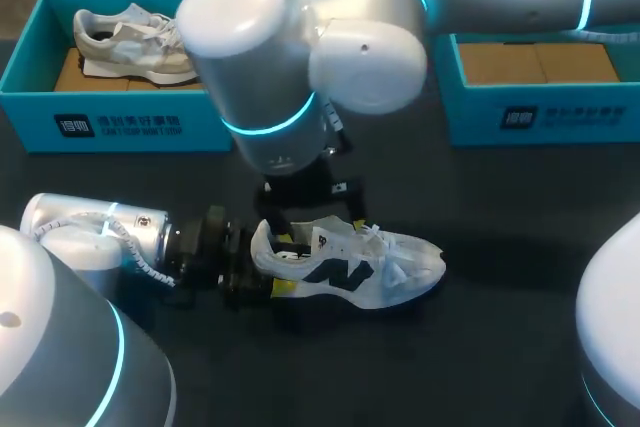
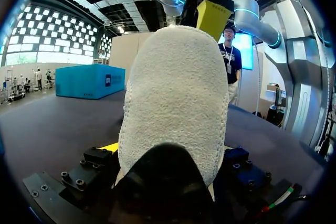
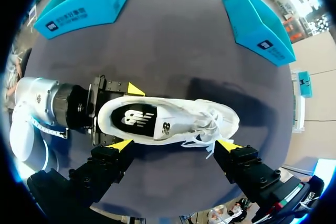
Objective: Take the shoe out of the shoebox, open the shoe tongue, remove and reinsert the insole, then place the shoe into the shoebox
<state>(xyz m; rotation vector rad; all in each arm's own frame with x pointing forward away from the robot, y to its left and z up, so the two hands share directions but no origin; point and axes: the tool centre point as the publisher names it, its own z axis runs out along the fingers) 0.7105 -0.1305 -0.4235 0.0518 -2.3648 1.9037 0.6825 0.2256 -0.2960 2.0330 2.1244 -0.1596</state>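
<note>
Shoe: we see a low white sneaker [image 1: 360, 265] lying on its sole in the middle of the bench [image 1: 520, 247], outside both boxes, with the toe towards our right side. The upper is of mesh with smooth panels and a dark logo on the side, and the white laces lie loose.
Insole: a dark, flat insole [image 3: 139, 119] with white print shows through the oval opening of the shoe.
Outside of the heel: in the left wrist view it is an off-white, suede-like panel, rounded like a dome.
Left claw: the left claw [image 1: 285, 265] is clamped on the heel, one yellow tip on each side of it.
Right claw: the right claw [image 3: 175, 145] hangs over the shoe with its fingers wide apart, and we see them touching nothing.
Left shoebox: a teal rectangular box [image 1: 120, 122] at the far side of the bench, with a second pale sneaker [image 1: 130, 39] in it.
Right shoebox: a teal box [image 1: 540, 117] with a brown cardboard floor.
Bench: dark, matt and smooth.
</note>
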